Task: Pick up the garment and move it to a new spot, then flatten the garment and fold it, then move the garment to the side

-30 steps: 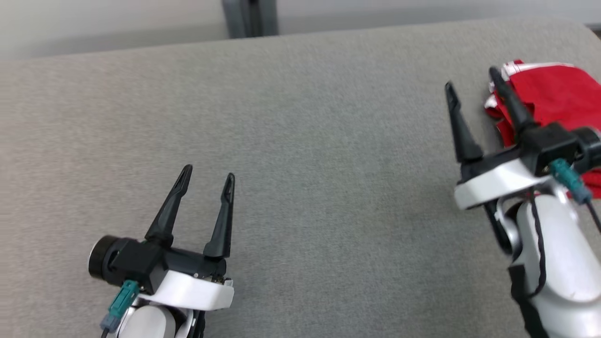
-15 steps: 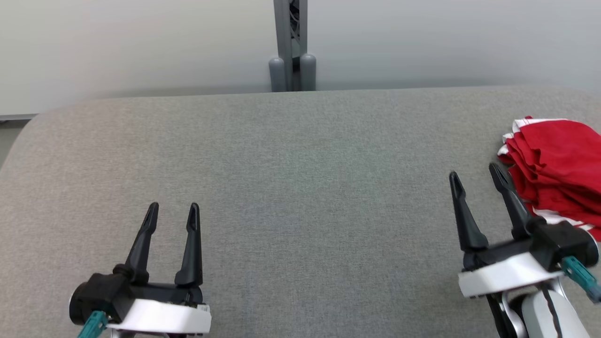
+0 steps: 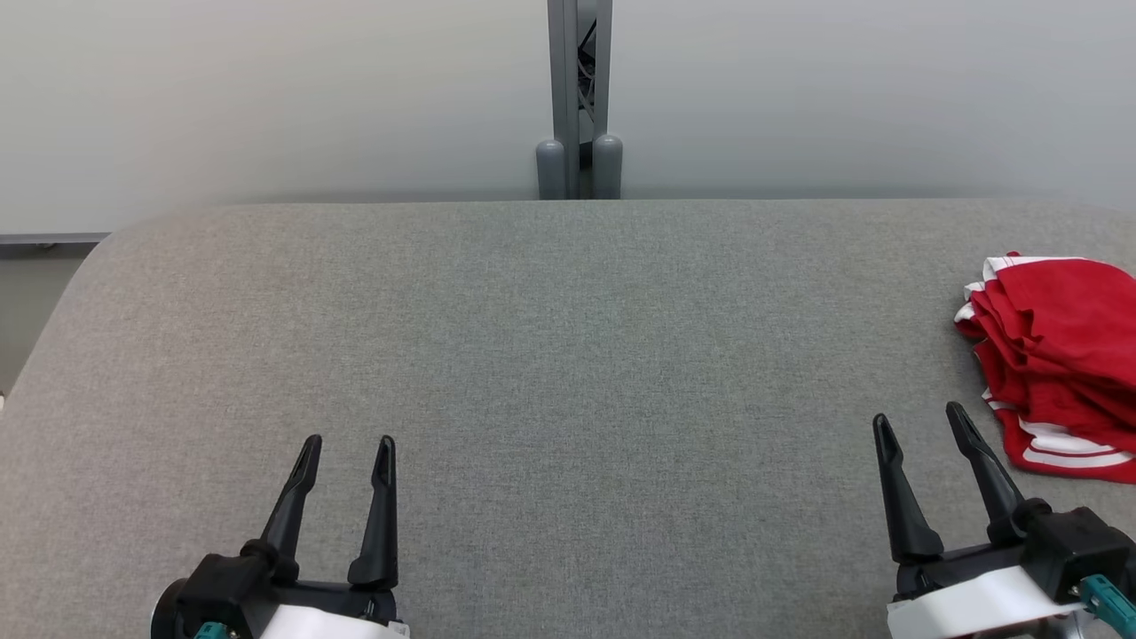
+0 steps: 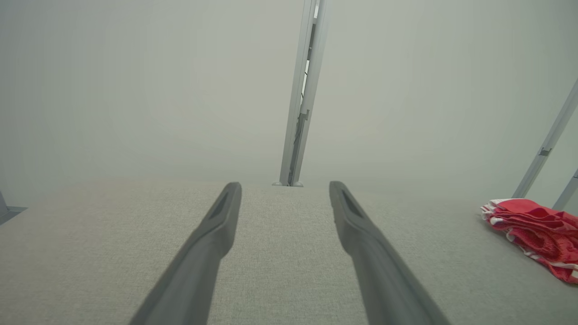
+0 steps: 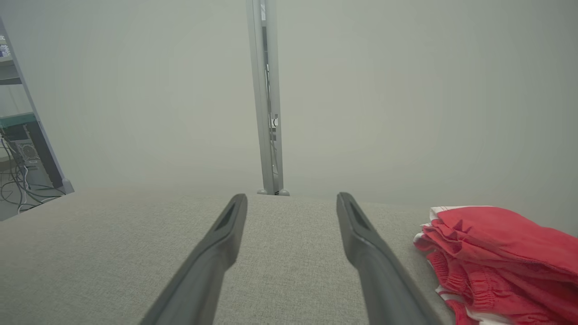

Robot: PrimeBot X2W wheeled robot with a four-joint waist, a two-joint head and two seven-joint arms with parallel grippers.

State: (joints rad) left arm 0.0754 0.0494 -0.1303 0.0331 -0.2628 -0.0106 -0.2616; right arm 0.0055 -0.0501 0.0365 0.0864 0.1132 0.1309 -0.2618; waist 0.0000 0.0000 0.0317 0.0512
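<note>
1. A red garment (image 3: 1056, 355) with white striped trim lies in soft, rumpled folds at the right edge of the frame, on a table (image 3: 568, 337) covered in woven grey fabric.
2. Lower left: the left end effector (image 3: 348, 441), with two tapered black fingers spread apart, holding nothing.
3. Lower right: the right end effector (image 3: 917, 414), likewise spread, near the garment but apart from it.
4. Top centre: a slim grey metal post (image 3: 579, 98).

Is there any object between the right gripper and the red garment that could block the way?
Nothing visible stands in the way. The right gripper, jaws open, is close to the red garment, which lies bunched near the right edge of the grey surface. Bare grey surface lies between them.
</note>
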